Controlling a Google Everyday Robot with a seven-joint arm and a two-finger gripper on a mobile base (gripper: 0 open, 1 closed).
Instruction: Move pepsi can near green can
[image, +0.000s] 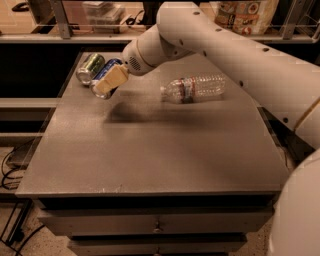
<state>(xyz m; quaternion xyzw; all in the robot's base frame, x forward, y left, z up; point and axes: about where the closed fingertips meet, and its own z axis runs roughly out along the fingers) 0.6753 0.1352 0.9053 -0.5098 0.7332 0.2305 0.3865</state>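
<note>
Tool (109, 81) is clamped round the pepsi can (106, 69) at the far-left corner of the worktop (150, 160), with the can held above the surface just beside the green can (90, 68). A water bottle (192, 88) lies further right.

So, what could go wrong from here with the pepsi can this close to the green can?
The gripper holds the pepsi can on its side right beside the green can; a nudge might roll the green can, lying down, off the table, whose edge is close. Released sideways, the pepsi can may roll away.
</note>
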